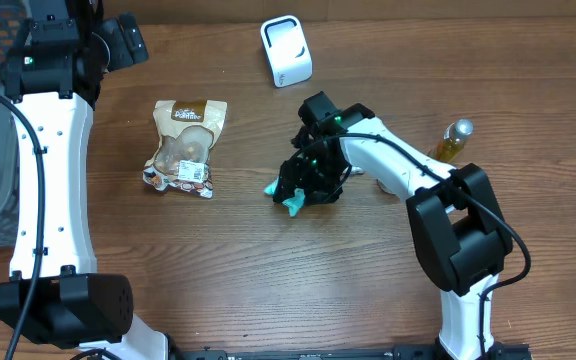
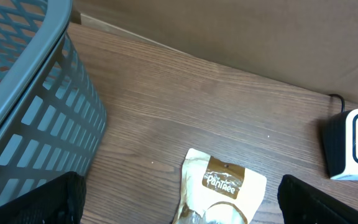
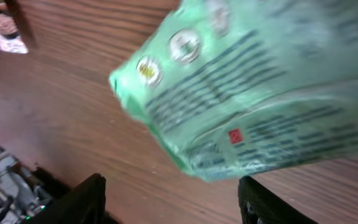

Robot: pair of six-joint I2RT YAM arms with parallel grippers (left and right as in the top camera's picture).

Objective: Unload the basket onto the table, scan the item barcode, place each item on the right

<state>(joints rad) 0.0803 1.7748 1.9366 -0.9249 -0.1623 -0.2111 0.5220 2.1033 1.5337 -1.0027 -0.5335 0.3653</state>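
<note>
While spread right gripper [image 1: 306, 183] hides green packet [image 1: 291, 205] bar teal corner, left gripper [image 2: 179, 202] spread, fingers [image 2: 331, 202] cropped.

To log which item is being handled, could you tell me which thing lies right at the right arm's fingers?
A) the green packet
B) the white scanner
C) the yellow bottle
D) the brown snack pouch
A: the green packet fills the right wrist view just beyond the right fingers, and in the overhead view it pokes out from under that arm's end.

Overhead top-down; left wrist oblique, same brown pouch [image 1: 181, 147]; right wrist close-up.
</note>
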